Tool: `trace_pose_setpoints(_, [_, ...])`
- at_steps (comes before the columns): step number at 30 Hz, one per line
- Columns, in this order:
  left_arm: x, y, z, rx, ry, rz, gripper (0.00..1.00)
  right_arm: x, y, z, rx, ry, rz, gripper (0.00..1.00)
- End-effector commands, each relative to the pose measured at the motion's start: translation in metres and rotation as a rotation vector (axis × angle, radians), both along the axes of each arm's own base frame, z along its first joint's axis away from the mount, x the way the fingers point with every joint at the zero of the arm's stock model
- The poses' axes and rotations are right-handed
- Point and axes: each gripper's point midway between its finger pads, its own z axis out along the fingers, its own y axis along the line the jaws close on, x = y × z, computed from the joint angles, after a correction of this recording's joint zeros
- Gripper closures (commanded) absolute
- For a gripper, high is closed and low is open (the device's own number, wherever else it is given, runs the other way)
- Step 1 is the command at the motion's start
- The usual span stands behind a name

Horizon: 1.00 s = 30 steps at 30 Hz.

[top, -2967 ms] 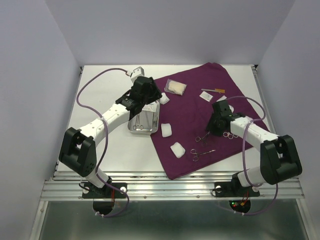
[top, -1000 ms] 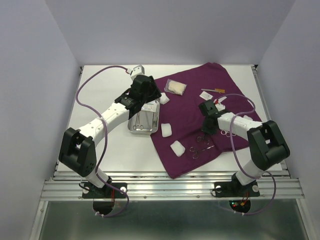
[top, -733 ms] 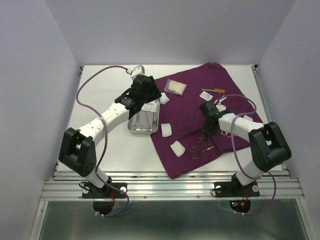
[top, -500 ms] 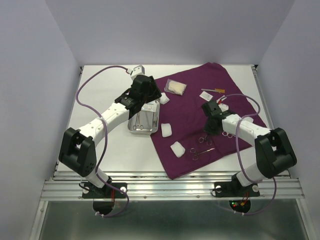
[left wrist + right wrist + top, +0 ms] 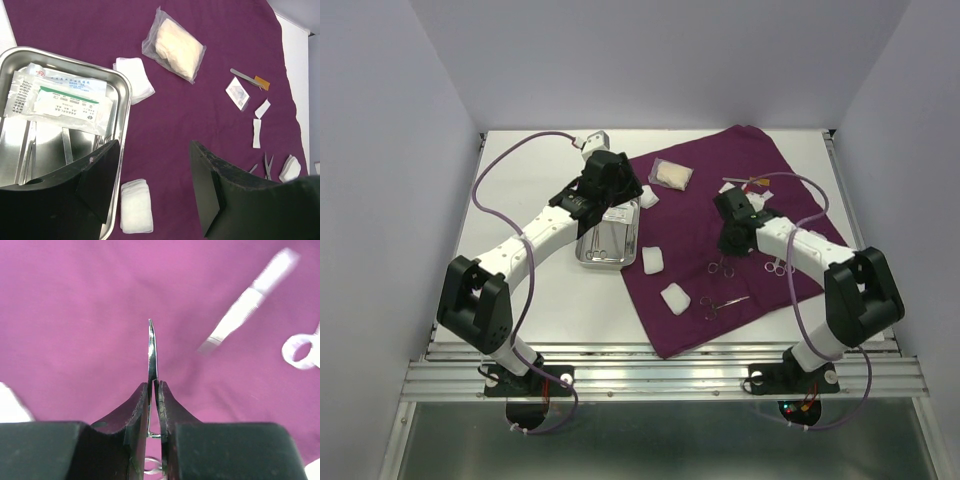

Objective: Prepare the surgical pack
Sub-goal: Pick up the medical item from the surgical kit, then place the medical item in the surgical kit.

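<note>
The right gripper (image 5: 154, 386) has its fingers pressed together on a slim silver instrument (image 5: 151, 347), pinched edge-on just above the dark-purple cloth (image 5: 710, 190); I cannot tell whether it is scissors or forceps. This looks like the tray-loading step. The next move calls for carrying the instrument left to mid-cloth and handing it to the left gripper (image 5: 155, 147), which hangs spread and empty over the tray's edge. The tray holds a clear printed packet (image 5: 57, 100) lying over metal instruments (image 5: 65, 145). Gauze squares (image 5: 134, 80) and another packet (image 5: 175, 45) lie outside it on the cloth.
</note>
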Motion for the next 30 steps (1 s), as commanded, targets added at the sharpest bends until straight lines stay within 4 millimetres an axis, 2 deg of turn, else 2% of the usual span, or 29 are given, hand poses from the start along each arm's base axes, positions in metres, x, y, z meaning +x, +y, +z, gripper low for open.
trace_pose_setpoints(1, [-0.003, 0.010, 0.026, 0.011, -0.067, 0.017, 0.31, 0.047, 0.042, 0.017, 0.062, -0.095, 0.081, 0.90])
trace_pose_setpoints(2, [-0.003, 0.012, 0.025, 0.024, -0.057, 0.017, 0.31, 0.055, 0.053, 0.010, 0.070, -0.092, 0.097, 0.90])
trace_pose_setpoints(3, [-0.004, 0.011, 0.025, 0.028, -0.052, 0.015, 0.27, 0.061, 0.057, 0.015, 0.085, -0.113, 0.102, 0.90])
trace_pose_setpoints(4, [-0.004, 0.013, 0.024, 0.039, -0.045, 0.017, 0.21, 0.064, 0.061, 0.001, 0.082, -0.085, 0.103, 0.90])
trace_pose_setpoints(5, [-0.004, 0.012, 0.023, 0.050, -0.033, 0.013, 0.21, 0.072, 0.069, 0.002, 0.104, -0.096, 0.112, 0.89])
trace_pose_setpoints(7, [-0.006, 0.013, 0.021, 0.062, -0.024, 0.010, 0.21, 0.077, 0.080, -0.009, 0.113, -0.082, 0.134, 0.87])
trace_pose_setpoints(8, [-0.007, 0.014, 0.019, 0.066, -0.017, 0.010, 0.21, 0.079, 0.088, -0.008, 0.123, -0.086, 0.151, 0.85])
trace_pose_setpoints(9, [-0.008, 0.012, 0.020, 0.062, -0.015, 0.000, 0.21, 0.086, 0.093, -0.002, 0.134, -0.100, 0.157, 0.74])
trace_pose_setpoints(10, [-0.009, 0.011, 0.017, 0.061, -0.006, -0.004, 0.21, 0.088, 0.093, -0.002, 0.129, -0.103, 0.155, 0.68])
trace_pose_setpoints(13, [-0.012, 0.004, 0.007, 0.068, 0.023, -0.033, 0.21, 0.096, 0.073, 0.008, 0.044, -0.144, 0.124, 0.38])
trace_pose_setpoints(15, [-0.013, -0.003, -0.005, 0.094, 0.057, -0.055, 0.21, 0.099, 0.054, 0.018, 0.022, -0.167, 0.094, 0.35])
trace_pose_setpoints(16, [-0.017, -0.011, -0.010, 0.109, 0.070, -0.073, 0.21, 0.094, 0.040, 0.012, 0.007, -0.149, 0.077, 0.34])
trace_pose_setpoints(17, [-0.017, -0.016, -0.020, 0.137, 0.102, -0.082, 0.21, 0.097, 0.018, 0.021, 0.010, -0.167, 0.028, 0.34])
trace_pose_setpoints(19, [-0.018, -0.026, -0.030, 0.181, 0.128, -0.105, 0.21, 0.094, -0.009, 0.022, 0.000, -0.164, -0.021, 0.30])
trace_pose_setpoints(20, [-0.020, -0.040, -0.040, 0.213, 0.156, -0.139, 0.21, 0.089, -0.034, 0.024, 0.001, -0.164, -0.070, 0.30])
trace_pose_setpoints(23, [-0.018, -0.068, -0.053, 0.258, 0.196, -0.195, 0.22, 0.077, -0.068, 0.019, -0.005, -0.146, -0.125, 0.29])
trace_pose_setpoints(24, [-0.023, -0.081, -0.056, 0.280, 0.199, -0.223, 0.22, 0.075, -0.084, 0.026, -0.008, -0.159, -0.154, 0.29])
trace_pose_setpoints(27, [-0.024, -0.110, -0.070, 0.331, 0.234, -0.273, 0.25, 0.066, -0.103, 0.031, -0.021, -0.173, -0.186, 0.28])
trace_pose_setpoints(30, [-0.025, -0.135, -0.088, 0.379, 0.267, -0.314, 0.31, 0.061, -0.107, 0.034, -0.022, -0.180, -0.195, 0.27])
